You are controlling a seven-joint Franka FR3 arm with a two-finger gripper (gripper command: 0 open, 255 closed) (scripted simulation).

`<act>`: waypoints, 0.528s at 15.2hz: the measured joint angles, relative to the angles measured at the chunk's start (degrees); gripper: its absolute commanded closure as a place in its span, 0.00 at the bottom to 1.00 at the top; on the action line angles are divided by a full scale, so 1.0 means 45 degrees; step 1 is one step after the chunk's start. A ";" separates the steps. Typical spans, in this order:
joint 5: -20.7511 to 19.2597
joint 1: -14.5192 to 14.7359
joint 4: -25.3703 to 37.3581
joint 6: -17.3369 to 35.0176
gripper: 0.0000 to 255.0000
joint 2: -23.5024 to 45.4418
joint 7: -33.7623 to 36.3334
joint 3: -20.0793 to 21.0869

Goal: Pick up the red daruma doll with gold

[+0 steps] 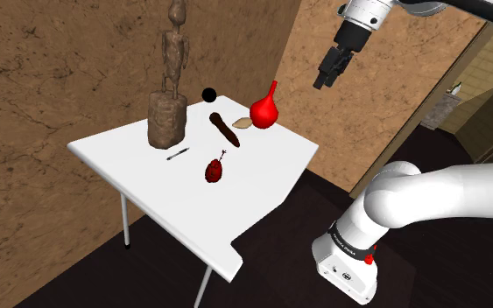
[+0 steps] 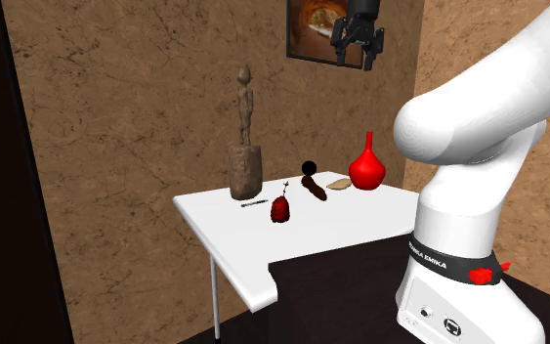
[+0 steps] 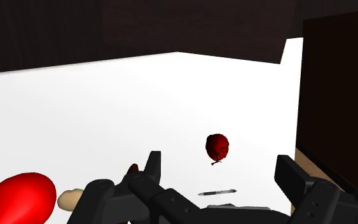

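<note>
A: What's on the table (image 1: 275, 179)?
B: One doll (image 1: 215, 170), one vase (image 1: 264, 109), one statue (image 1: 169, 105), one ball (image 1: 207, 94), one pen (image 1: 178, 154).
A: The doll?
B: Mid-table, near the pen, well below the gripper (image 1: 326, 80), its fingers (image 3: 153, 160) spread.

In the wrist view you are seeing the red vase (image 3: 20, 198) being cut off by the picture's edge, and the gripper (image 3: 219, 164) is hiding part of the tan piece (image 3: 69, 200) beside it. The thin dark tool (image 1: 178, 153) near the red doll (image 1: 215, 170) is showing clearly enough for you to identify as a pen.
</note>
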 measured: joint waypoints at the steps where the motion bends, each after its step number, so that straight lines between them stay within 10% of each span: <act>1: 0.0000 0.0000 0.0000 0.0000 0.00 0.0000 0.0000 0.0000; 8: 0.0034 0.0209 -0.1675 0.2744 0.00 0.0870 0.0187 0.0472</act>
